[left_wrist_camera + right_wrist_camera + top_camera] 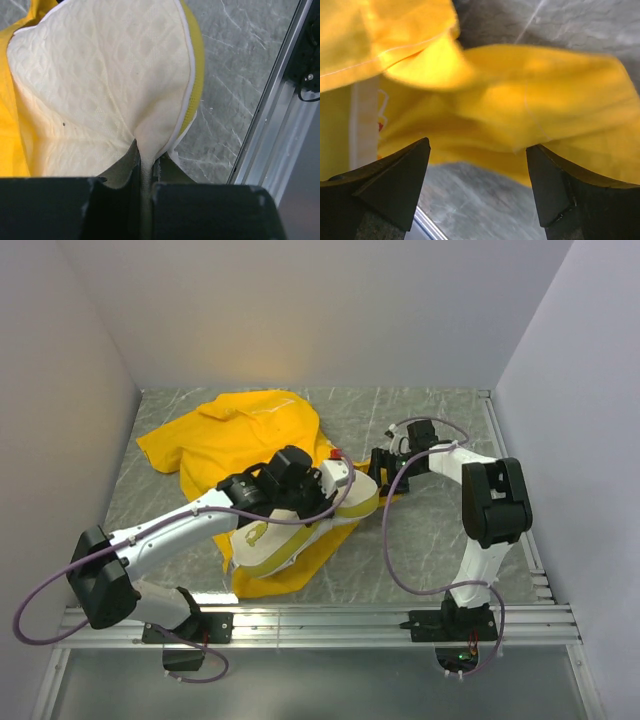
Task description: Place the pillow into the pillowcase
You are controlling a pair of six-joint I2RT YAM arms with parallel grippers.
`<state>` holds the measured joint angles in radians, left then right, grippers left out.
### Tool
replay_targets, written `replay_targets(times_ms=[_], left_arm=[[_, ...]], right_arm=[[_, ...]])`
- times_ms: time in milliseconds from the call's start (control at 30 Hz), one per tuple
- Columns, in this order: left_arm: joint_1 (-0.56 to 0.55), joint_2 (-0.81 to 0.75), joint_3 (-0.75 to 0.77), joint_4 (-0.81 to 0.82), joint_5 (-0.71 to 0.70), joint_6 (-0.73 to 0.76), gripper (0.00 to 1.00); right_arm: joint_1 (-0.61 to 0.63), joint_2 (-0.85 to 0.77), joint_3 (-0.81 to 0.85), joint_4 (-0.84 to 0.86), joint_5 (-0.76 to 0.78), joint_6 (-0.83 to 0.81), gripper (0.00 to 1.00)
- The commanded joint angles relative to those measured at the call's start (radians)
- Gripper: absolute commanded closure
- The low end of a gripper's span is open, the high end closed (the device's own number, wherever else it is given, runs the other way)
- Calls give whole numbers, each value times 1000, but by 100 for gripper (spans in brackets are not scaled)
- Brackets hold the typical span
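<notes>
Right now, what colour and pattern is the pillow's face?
Cream-white with a quilted diamond pattern; the pillow shows best in the left wrist view.

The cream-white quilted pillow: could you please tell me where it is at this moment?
In the top view, the cream-white quilted pillow lies centre-left, over the near part of the bright yellow fabric pillowcase, its edge pinched by the left gripper.

No text can be read; the yellow mark (253, 532) on the pillow (275, 536) is too small.
</notes>
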<state>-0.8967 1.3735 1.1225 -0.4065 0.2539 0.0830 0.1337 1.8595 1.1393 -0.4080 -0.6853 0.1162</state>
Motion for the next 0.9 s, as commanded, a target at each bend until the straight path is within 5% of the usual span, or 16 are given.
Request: replay_targets(times_ms=[0,100,200,333,533,833,867], left_arm=[[63,-7,65,11,102,-63,100],[109,-2,80,28,122,-75,100],[148,15,95,41,111,-113,100],[165,38,85,73,45,-137,100],[166,99,27,130,31,-181,100],[165,182,-78,149,85,-158,100],[162,185,-85,147,85,-155,100]], right_arm=[[-3,55,40,41,47,83,17],[4,70,34,46,41,103,25],[27,81,28,-15,82,66,51],[24,75,-18,-178,159,-50,74],[-34,-115,-30,-319,138,-159,98],[-71,-209,-15,-469,-62,-274,100],[-69,-200,-1,-476,-53,-276,84]])
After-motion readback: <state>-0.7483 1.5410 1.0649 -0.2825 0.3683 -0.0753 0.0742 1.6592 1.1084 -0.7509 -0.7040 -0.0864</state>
